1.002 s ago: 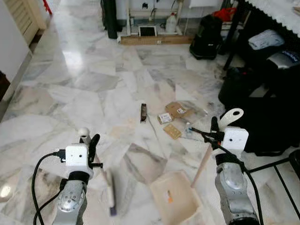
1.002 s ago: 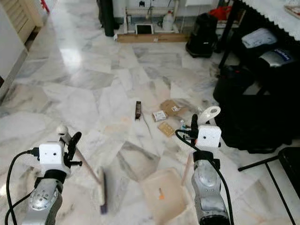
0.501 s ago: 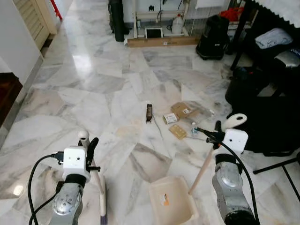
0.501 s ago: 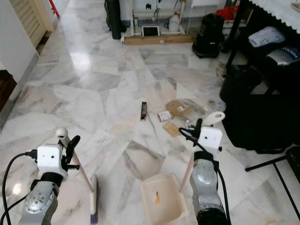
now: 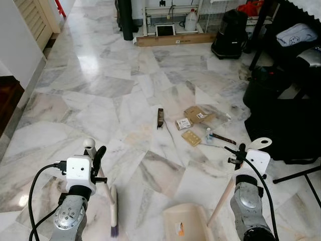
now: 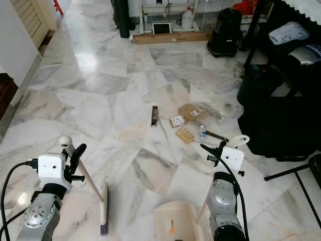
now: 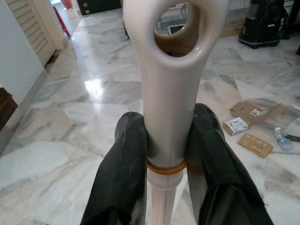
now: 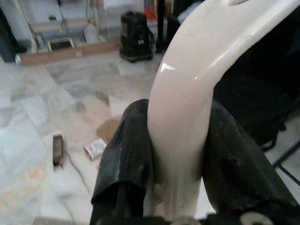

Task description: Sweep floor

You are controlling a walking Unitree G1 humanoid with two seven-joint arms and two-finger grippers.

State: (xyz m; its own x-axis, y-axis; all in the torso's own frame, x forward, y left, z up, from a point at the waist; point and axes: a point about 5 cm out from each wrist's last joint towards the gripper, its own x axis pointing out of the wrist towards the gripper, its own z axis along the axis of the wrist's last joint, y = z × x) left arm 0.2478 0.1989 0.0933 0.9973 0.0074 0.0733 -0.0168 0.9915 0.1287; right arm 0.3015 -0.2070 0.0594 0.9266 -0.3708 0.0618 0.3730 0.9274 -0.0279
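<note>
broom handle (image 7: 169, 93) pinched in left gripper (image 7: 171, 154); right gripper (image 8: 180, 154) clamps dustpan handle (image 8: 187, 108).

A floor (image 5: 100, 85) of white marble with grey veining is seen, glossy where light is reflected. Near its middle a small dark bar-shaped item (image 5: 160, 118) is laid, with a thin cord trailing from it. Just beside it, flattened cardboard pieces (image 5: 198, 115), a small white box (image 5: 184, 123), a tan card (image 5: 191, 138) and a small clear bottle (image 5: 208, 134) are scattered (all close together). Nearer the camera, a broom head (image 5: 114, 217) and a cream dustpan (image 5: 184, 224) are rested on the tiles, well apart.
</note>
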